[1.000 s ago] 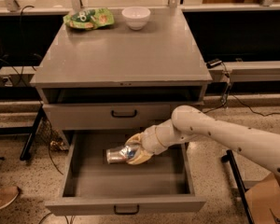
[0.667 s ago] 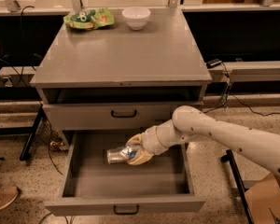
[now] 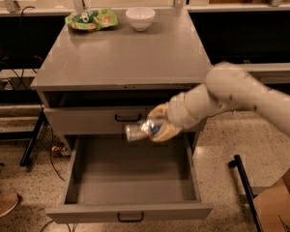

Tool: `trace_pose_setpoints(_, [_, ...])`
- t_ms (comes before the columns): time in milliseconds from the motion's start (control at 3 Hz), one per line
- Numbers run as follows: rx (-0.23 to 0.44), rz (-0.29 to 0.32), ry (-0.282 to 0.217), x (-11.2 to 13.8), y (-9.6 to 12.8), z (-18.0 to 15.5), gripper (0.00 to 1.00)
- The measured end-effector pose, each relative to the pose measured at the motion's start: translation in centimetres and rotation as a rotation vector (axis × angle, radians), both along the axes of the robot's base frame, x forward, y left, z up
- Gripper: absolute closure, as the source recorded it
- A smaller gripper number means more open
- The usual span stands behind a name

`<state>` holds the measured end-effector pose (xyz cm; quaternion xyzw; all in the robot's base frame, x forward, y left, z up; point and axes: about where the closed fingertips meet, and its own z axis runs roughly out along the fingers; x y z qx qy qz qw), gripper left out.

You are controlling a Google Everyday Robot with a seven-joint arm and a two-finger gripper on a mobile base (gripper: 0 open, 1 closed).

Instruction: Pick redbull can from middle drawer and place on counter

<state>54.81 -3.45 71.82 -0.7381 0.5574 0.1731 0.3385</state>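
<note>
Lifting now: the end effector (image 3: 157,125) clamped on the redbull can (image 3: 137,131) has risen out of the middle drawer (image 3: 87,211) to mid-frame (can sideways), so the surface (image 3: 125,57) above comes next.

Gripper (image 3: 153,128) with redbull can (image 3: 137,131) above middle drawer (image 3: 135,180)

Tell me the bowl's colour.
White bowl, clearest in camera view; the claw holds the can above the open drawer.
</note>
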Motion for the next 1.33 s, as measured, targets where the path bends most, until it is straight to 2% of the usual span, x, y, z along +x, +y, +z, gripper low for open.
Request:
trace_pose_setpoints(333, [-0.059,0.025,-0.058,0.6,-1.4,8.6,1.0])
trace_pose_setpoints(667, [-0.049,0.034,-0.061,0.8,-1.3,9.0,1.0])
trace_pose_setpoints(1000, [-0.048,0.011,-0.072,2.2,-1.8,12.9,1.0])
trace_pose_setpoints(1333, [-0.03,-0.065,-0.08,5.1,-2.8,17.1,1.0])
